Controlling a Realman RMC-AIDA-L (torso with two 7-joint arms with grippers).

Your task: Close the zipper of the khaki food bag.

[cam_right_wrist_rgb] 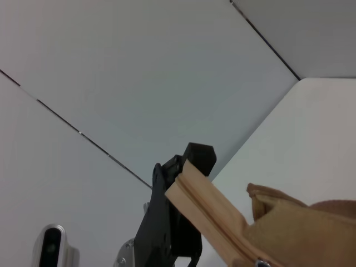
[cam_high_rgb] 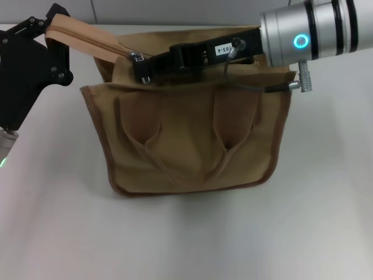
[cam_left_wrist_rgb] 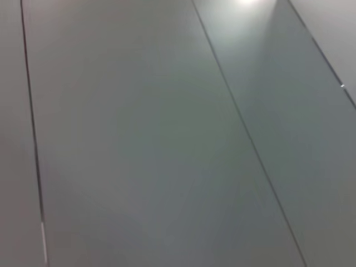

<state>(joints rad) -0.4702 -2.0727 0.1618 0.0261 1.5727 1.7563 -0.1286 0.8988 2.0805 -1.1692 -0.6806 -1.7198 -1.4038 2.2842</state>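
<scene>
Khaki food bag stands upright at mid-desk, one looped handle facing the robot. Left hand is up at the bag's far-left top corner, clenched on the end of the zipper strip — strip drawn taut and angled upward, away from the bag. Right hand reaches across the bag's top from the right, clenched at the silver pull tab, close to the strip's left end. Right wrist view shows the left hand gripping the tan strip; left wrist view shows only grey wall panels.
</scene>
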